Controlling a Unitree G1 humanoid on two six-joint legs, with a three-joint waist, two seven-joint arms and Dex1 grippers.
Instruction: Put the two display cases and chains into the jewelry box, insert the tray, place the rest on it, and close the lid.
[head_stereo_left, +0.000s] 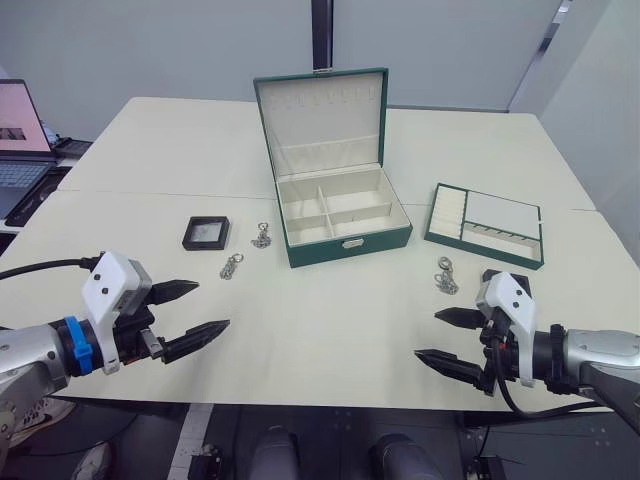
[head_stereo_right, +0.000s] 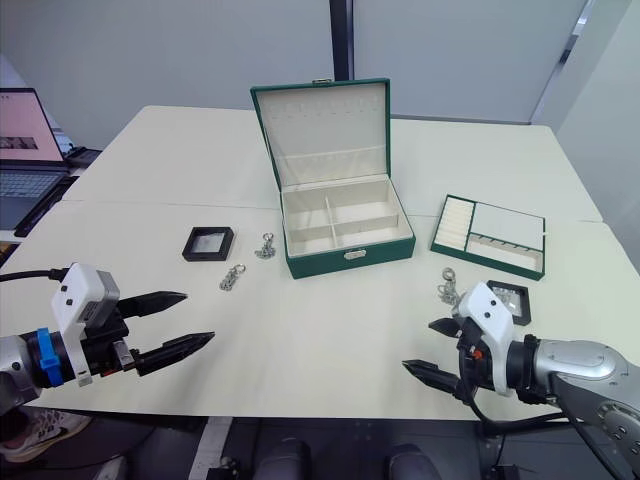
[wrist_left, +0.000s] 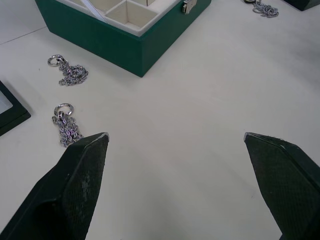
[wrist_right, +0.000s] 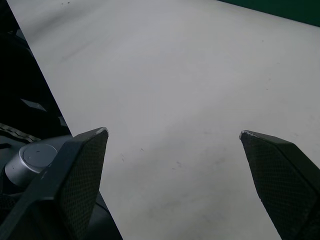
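Observation:
The dark green jewelry box (head_stereo_left: 310, 250) stands open mid-table, its lid (head_stereo_left: 322, 120) upright and its cream compartments bare. The shallow green tray (head_stereo_left: 483, 252) lies to its right. One black-framed display case (head_stereo_left: 206, 233) rests left of the box, with two silver chains (head_stereo_left: 262, 236) (head_stereo_left: 232, 266) beside it. A second display case (head_stereo_right: 510, 298) lies just behind my right gripper (head_stereo_left: 427, 334), next to a silver cluster of links (head_stereo_left: 446, 277). My left gripper (head_stereo_left: 212, 305) hovers open over the near left table, short of the chains. The right gripper is open too, holding nothing.
A laptop (head_stereo_left: 20, 130) sits on a separate surface at the far left. The pale table (head_stereo_left: 330, 320) runs wide between my two grippers, and its near edge lies just under them.

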